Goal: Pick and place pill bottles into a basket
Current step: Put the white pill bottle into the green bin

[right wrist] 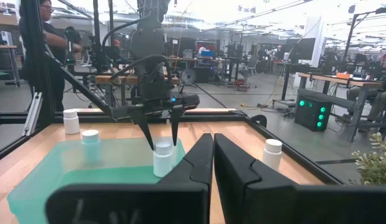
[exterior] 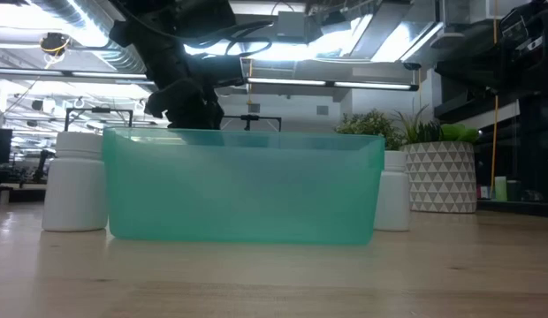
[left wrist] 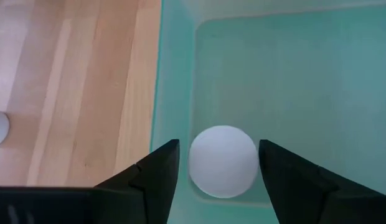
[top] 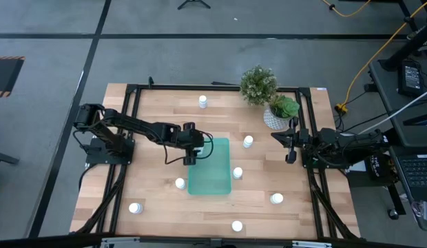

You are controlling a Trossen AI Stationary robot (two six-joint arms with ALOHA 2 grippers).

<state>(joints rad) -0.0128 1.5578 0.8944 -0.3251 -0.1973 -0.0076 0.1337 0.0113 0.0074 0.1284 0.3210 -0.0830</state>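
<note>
My left gripper (left wrist: 219,165) hangs over the left edge of the basket (top: 217,180), a pill bottle (left wrist: 223,161) standing between my fingers (left wrist: 157,171) just inside the basket's left wall. The jaws are parted — slivers of teal show on both sides of the white cap, so I judge I have let go and hold nothing. The right wrist view agrees: the bottle (right wrist: 162,158) stands upright on the basket floor with my fingertips flanking its cap. Step in hand, as I read it, is the release and the pull-away. To do it well I should open a touch wider, then rise straight up; any sideways drift would clip the cap and tip the bottle, or nudge it against the wall beside it. Once above the rim I can swing off. The nearest bottle (top: 180,183) stands on the table (top: 151,200) just left of the basket, toward the near side — a sensible next pick. Others are scattered on the wood, including one (top: 237,172) at the basket's right edge. My right gripper (top: 290,158) waits at the right side of the table, fingers closed on nothing, beside the plant pot (top: 274,118).
</note>
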